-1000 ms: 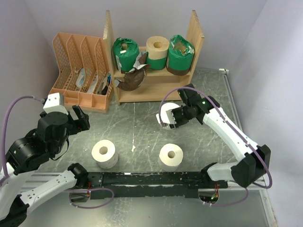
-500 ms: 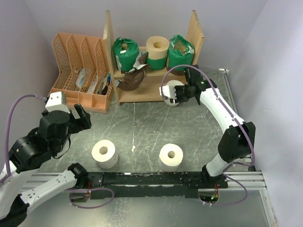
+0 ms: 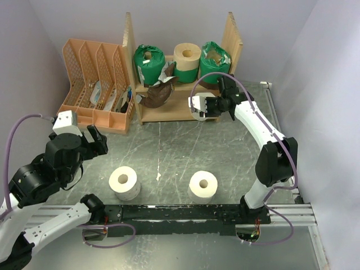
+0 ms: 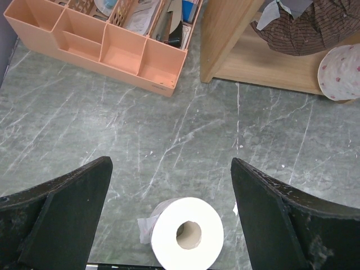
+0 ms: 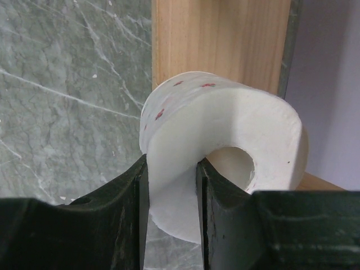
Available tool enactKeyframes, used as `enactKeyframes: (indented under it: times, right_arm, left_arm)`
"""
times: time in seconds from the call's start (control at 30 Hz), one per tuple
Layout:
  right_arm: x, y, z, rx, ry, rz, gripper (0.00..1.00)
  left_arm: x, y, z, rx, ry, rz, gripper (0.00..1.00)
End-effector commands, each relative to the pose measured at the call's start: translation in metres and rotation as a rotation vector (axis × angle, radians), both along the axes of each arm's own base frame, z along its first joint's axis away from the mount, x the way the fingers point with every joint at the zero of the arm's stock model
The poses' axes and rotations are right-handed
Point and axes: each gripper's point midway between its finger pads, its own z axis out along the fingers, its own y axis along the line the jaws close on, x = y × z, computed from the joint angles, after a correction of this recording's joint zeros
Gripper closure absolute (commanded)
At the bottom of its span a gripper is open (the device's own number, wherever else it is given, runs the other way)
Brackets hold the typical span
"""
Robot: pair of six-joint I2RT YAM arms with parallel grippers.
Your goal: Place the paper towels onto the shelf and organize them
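Well, at the far right the right gripper (image 3: 199, 106) has its jaws pinching the wall of the dotted roll (image 5: 225, 118), one finger on the outside and the other at the edge of the hollow core. It is bare paper, bright white, with small reddish specks scattered over its curved face, and it lies on its side. It sits at the right end of the lower board of the shelf (image 3: 232, 39), close to the right side panel. I cannot tell whether it rests on the board.

On the upper board stands a green roll (image 3: 148, 63) in crinkly wrap at the left. A cream roll (image 3: 187, 53) is in the middle with a green band beneath it. At the right is a second green roll (image 3: 215, 56) with brown showing at its foot. A crumpled brown bundle (image 3: 156, 95) hangs off the left part of the upper board.

Two more bare white rolls stand upright on the grey veined table (image 3: 169, 146), cores facing up, near the arm bases and well apart. They are the left table roll (image 3: 124, 181) and the right table roll (image 3: 203, 185). The left gripper (image 3: 95, 142) hangs over the near left with its jaws spread wide and nothing between them. The orange rack (image 3: 95, 79) stands just beside the shelf on its left.
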Motion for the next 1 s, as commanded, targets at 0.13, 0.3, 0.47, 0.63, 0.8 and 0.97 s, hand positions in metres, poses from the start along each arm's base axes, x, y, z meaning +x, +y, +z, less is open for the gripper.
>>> enactKeyframes:
  times: [0.13,0.3,0.47,0.63,0.8,0.97]
  right_arm:
    - [0.028,0.0,0.026,0.029,-0.101,-0.038,0.97]
    - [0.034,-0.005,0.039,0.035,-0.16,-0.057,0.67]
    - [0.031,-0.006,0.047,0.04,-0.172,-0.051,0.42]
    - [0.027,-0.008,0.044,0.025,-0.167,-0.046,0.0]
    - [0.024,-0.009,0.05,0.035,-0.189,-0.048,0.0]
    - [0.016,-0.01,0.061,0.048,-0.206,-0.049,0.0]
  left_arm:
    - [-0.001,0.003,0.005,-0.003,-0.022,0.001,0.02]
    - [-0.001,0.004,0.005,0.0,-0.023,0.004,0.02]
    - [-0.002,0.004,0.005,-0.004,-0.026,0.004,0.02]
    - [-0.002,0.004,0.005,-0.007,-0.027,0.003,0.02]
    - [-0.003,0.005,0.006,-0.007,-0.028,0.004,0.02]
    - [-0.002,0.004,0.005,-0.006,-0.026,0.004,0.02]
